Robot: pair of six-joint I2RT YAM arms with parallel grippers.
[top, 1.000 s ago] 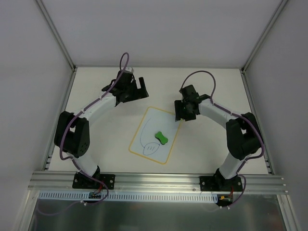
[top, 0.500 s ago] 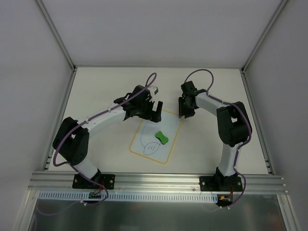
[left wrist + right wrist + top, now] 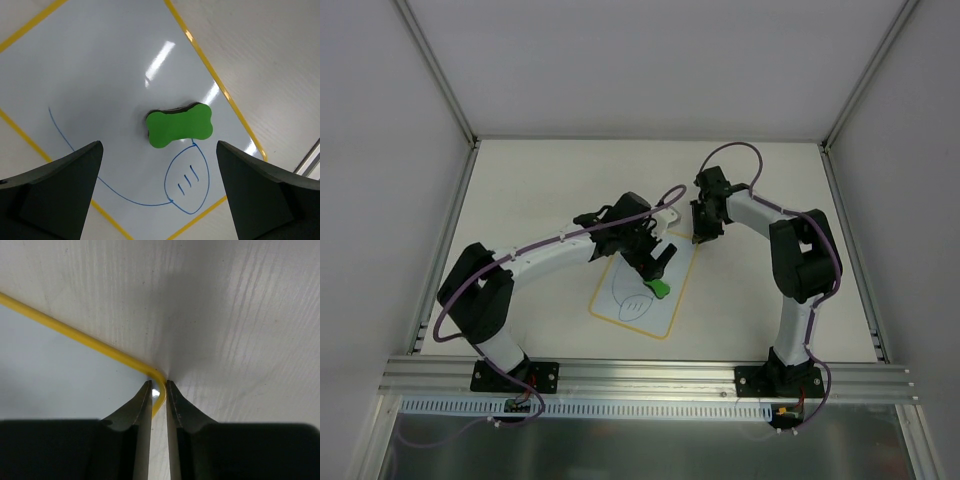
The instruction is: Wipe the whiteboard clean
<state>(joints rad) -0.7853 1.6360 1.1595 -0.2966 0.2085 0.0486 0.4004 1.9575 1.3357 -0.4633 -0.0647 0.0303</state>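
The whiteboard point(image 3: 620, 272) lies flat on the pale desk point(image 3: 520, 190), near the middle of the top view, turned a little so that its long sides run from 7 to 1 o'clock. A thin yellow rim runs around it. Blue pen marks point(image 3: 634, 305) cover its near half: a long curved line, and an oval loop point(image 3: 187, 180) with three short strokes inside.

A green, bone-shaped eraser point(image 3: 179, 125) rests on the board point(image 3: 100, 70), just at 12 o'clock of the loop in the left wrist view. In the top view the eraser point(image 3: 660, 289) sits toward 3 o'clock of the board's middle.

The left gripper point(image 3: 658, 262) hangs over the eraser with its jaws spread wide. In its own camera the two dark fingers point(image 3: 60, 190) stand well apart at 8 and 4 o'clock of the eraser and do not touch it.

The right gripper point(image 3: 702, 235) is at the board's 1 o'clock corner. Its jaws are drawn nearly together, with only a narrow slit between them. In its wrist view the rounded yellow corner point(image 3: 156, 377) sits right at that slit point(image 3: 158, 385). Whether the tips actually pinch the rim or merely straddle it is not clear.
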